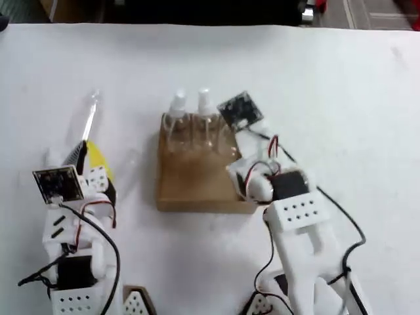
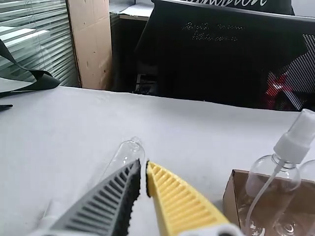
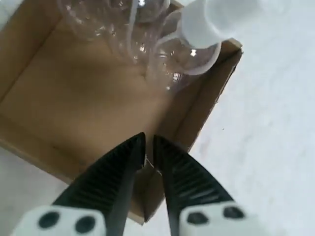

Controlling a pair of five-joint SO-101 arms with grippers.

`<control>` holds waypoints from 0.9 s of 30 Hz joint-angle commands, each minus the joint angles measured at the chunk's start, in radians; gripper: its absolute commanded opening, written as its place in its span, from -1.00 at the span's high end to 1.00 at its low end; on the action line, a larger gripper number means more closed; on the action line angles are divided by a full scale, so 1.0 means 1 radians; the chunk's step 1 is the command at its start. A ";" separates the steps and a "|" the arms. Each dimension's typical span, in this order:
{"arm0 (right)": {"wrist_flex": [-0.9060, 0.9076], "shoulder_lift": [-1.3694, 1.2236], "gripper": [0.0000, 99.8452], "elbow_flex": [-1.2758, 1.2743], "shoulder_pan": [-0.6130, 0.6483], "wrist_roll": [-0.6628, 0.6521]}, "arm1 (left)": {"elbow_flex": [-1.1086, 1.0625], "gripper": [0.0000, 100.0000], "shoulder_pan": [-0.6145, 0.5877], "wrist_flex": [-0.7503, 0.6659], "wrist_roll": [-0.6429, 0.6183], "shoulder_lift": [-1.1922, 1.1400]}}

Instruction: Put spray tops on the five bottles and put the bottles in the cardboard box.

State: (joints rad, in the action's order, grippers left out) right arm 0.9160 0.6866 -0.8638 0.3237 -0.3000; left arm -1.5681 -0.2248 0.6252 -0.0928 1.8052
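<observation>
Nearest us, on the left side of the white table (image 1: 341, 79), the left gripper (image 2: 143, 169) has 1 grey ridged finger and 1 yellow one. They are drawn together with only a thin slit between them, and they grip nothing. Just beyond its tips a clear plastic bottle (image 2: 125, 153) lies on its side on the table, roughly in line with the fingers. We cannot tell whether the tips touch it.

To the right, the right gripper (image 3: 149, 140) has 2 black ridged fingers. These are likewise closed to a narrow gap and hold nothing. They hang over the inside of the brown cardboard box (image 1: 190, 180), close to its right-hand wall.

The box sits open-topped between the 2 arms, near the middle of the table. Its nearer floor is bare.

Farther back, 3 clear plastic bottles with white spray tops (image 1: 178, 111) stand upright side by side inside the box against its far wall. They are well apart from the lying bottle.
</observation>
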 commanded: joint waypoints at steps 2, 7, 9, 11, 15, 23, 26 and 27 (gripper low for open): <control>-0.278 0.015 0.97 -0.123 -0.001 0.086 | -0.005 0.95 0.015 -0.032 0.009 0.015; -0.369 0.005 0.97 -0.163 0.001 0.109 | -0.005 0.95 0.015 -0.032 0.009 0.015; -0.389 -0.025 0.97 -0.157 0.001 0.109 | -0.005 0.95 0.015 -0.032 0.009 0.015; -0.424 -0.073 0.97 -0.149 -0.001 0.115 | -0.005 0.95 0.015 -0.032 0.009 0.015; -0.435 -0.180 0.97 -0.091 -0.001 0.117 | -0.005 0.95 0.015 -0.032 0.009 0.015; -0.443 -0.245 0.97 -0.031 -0.001 0.118 | -0.005 0.95 0.015 -0.032 0.009 0.015; -0.443 -0.249 0.97 -0.011 -0.002 0.118 | -0.005 0.95 0.015 -0.032 0.009 0.015; -0.443 -0.249 0.97 -0.008 -0.002 0.118 | -0.005 0.95 0.015 -0.032 0.009 0.015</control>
State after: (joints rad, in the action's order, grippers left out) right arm 0.4941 0.4365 -0.9252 0.3237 -0.1895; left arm -1.5681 -0.2248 0.6252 -0.0928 1.8052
